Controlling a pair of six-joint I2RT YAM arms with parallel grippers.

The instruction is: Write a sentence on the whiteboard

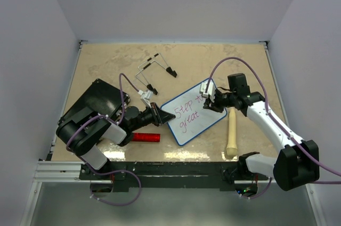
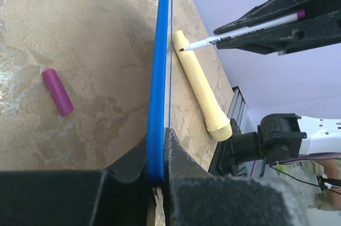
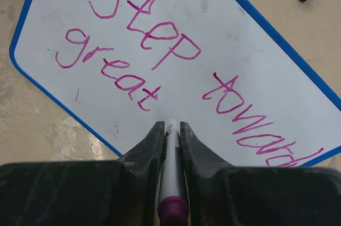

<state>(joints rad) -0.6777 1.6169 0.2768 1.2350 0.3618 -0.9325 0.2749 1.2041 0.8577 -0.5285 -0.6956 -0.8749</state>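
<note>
One beige tabletop (image 1: 106, 69), whiteboard (image 1: 193, 113), lilac walls (image 1: 176, 2)

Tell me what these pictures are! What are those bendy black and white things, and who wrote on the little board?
Those are two robot arms fixed to a table. One picture looks down from above; the other two come from little cameras on the arms' wrists. The left gripper pinches the blue edge of the whiteboard to steady it. The right gripper holds a marker, tip near the board. The purple-pink sentence so far reads "Step toward great". Also on the table: a purple cap, a cream wooden stick, a red tube, a black slab and wire clips.
</note>
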